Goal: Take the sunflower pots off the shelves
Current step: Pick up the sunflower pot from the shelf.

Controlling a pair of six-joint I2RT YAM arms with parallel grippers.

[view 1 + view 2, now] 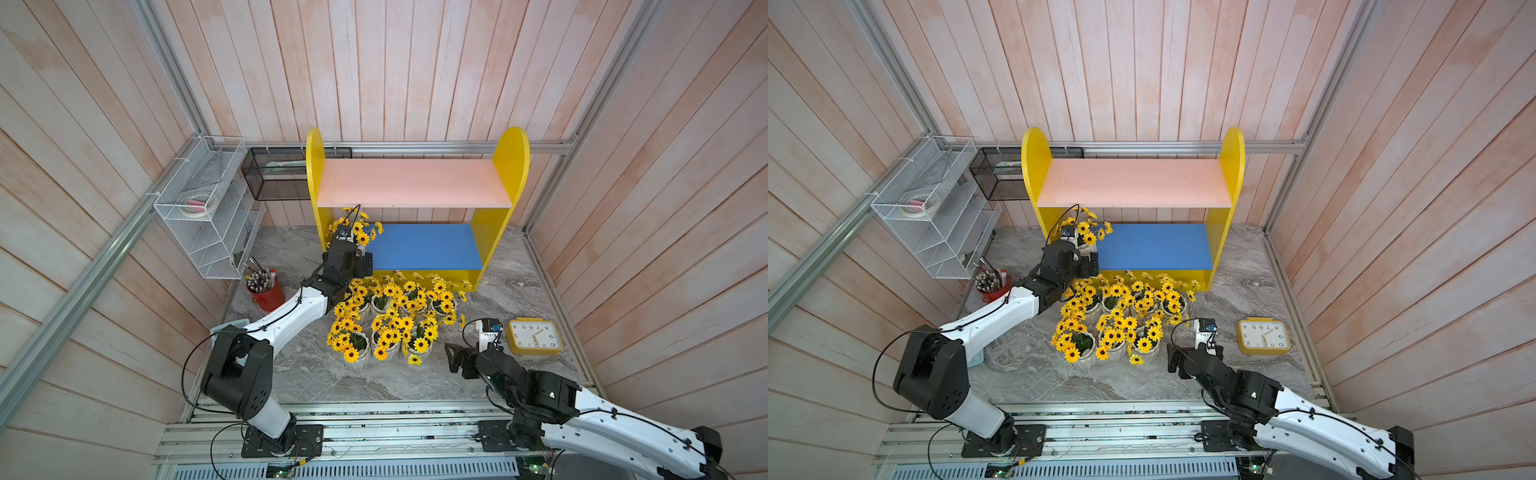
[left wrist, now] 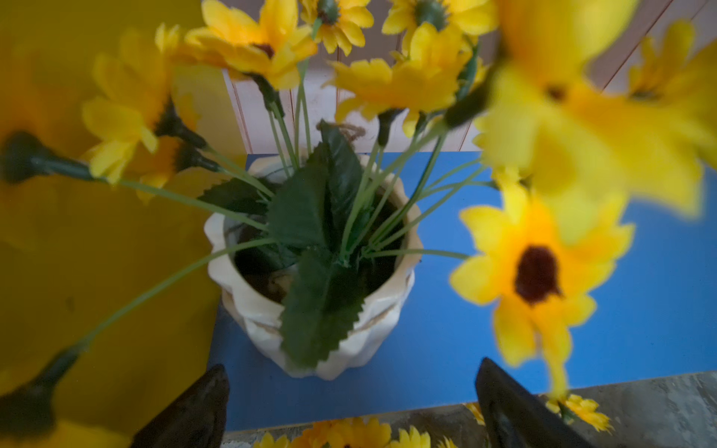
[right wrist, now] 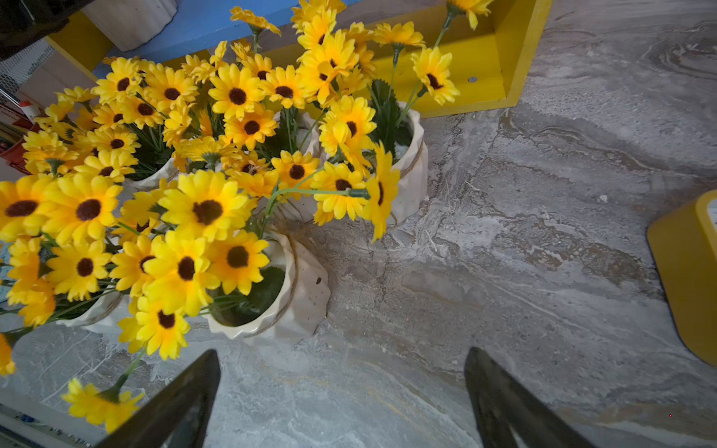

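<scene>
The shelves stand at the back; the pink upper board is bare. One sunflower pot remains at the left end of the blue lower board, beside the yellow side panel. In the left wrist view this white ribbed pot is just ahead of my left gripper, which is open and holds nothing. Several other sunflower pots are clustered on the marble table before the shelves. To the right of the cluster my right gripper hangs open and empty over bare marble.
A yellow alarm clock lies flat just right of the right gripper. A red pen cup stands left of the left arm. A white wire rack and a black mesh basket hang on the left and back walls.
</scene>
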